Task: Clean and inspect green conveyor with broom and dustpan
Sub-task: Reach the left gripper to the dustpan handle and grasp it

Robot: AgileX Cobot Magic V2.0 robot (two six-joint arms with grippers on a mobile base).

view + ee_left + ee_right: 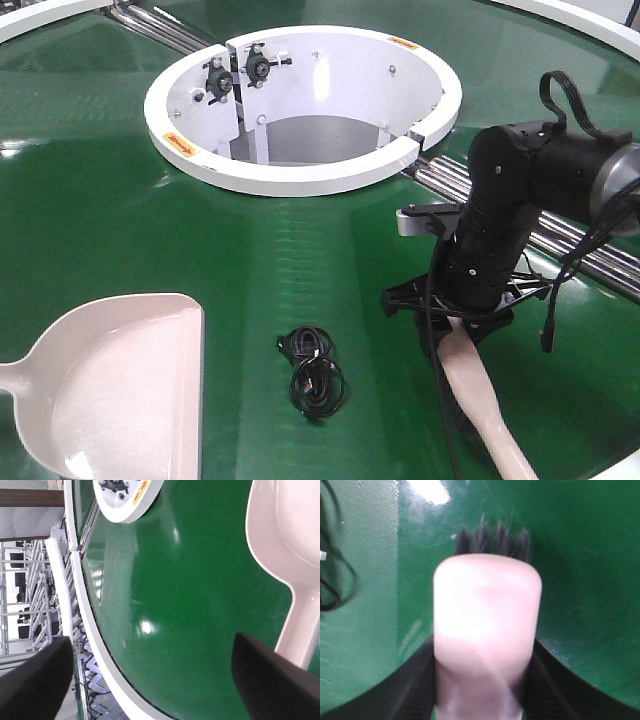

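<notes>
Green conveyor (120, 200) belt fills every view, glossy and dark, running around the white ring (300, 180) at the top of the front view, with chrome roller bars (440, 178) crossing it to the right. Lying on the belt near the bottom centre is a coiled black cable (313, 372), the only loose debris I can make out. It has not been swept up, so by my reading the cleaning has barely begun. The broom (490, 400) is to the cable's right, tilted. Its head is down toward the belt under the right gripper (460, 325), whose jaws are clamped on the broom body. The right wrist view shows the dark bristles (492, 539) poking out past the pale head, close over the green surface. Whether they touch it I cannot tell. The dustpan (120, 380) lies flat on the belt at the lower left with nothing in it, its front lip facing the cable but apart from it. The left gripper (150, 675) hangs with its jaws wide apart just beside the dustpan's handle (300, 630), not gripping it. What seems left is taking hold of the dustpan, brushing the cable into it and looking over the belt.
</notes>
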